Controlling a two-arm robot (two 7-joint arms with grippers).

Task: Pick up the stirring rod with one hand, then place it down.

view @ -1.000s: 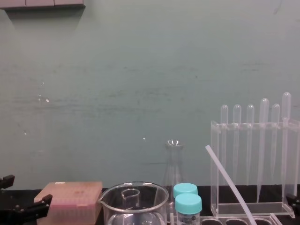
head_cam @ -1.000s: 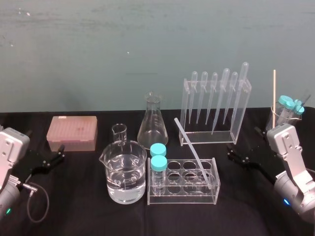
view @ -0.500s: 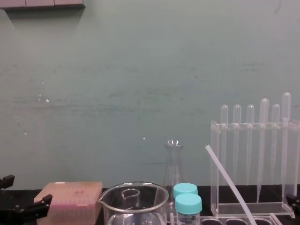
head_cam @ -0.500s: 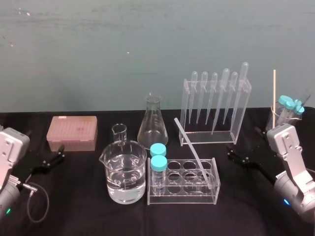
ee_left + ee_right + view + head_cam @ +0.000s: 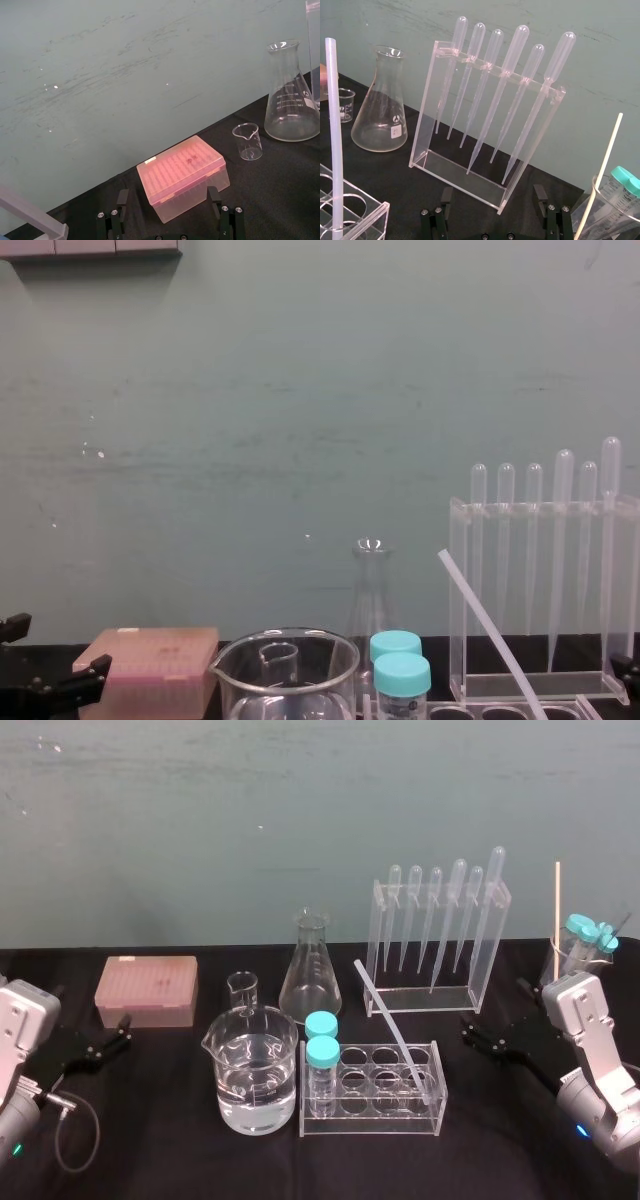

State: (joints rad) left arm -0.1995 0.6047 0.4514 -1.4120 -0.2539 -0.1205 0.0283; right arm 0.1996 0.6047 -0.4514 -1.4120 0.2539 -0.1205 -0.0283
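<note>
Two grippers, one rod and assorted glassware, on a black-covered table.

- Stirring rod (image 5: 395,1030): stands tilted in the clear tube rack (image 5: 380,1118). Its lower end sits in a hole at the rack's right end, and its upper end leans back and leftward above the rack's rear edge. It is well apart from both grippers.
- Right gripper (image 5: 472,1032): low, just right of the tube rack, fingers spread and holding nothing.
- Left gripper (image 5: 118,1030): low, well left of the tube rack, fingers likewise spread and holding nothing.
- Two blue-capped vials (image 5: 321,1050): in the tube rack's left end.
- Beaker of water (image 5: 255,1070): just beside the tube rack's left end.
- Pipette stand (image 5: 430,935): behind the tube rack.
- Conical flask (image 5: 310,970): behind the tube rack, towards its left.
- Pink tip box (image 5: 147,990): well left of the tube rack and farther back.
</note>
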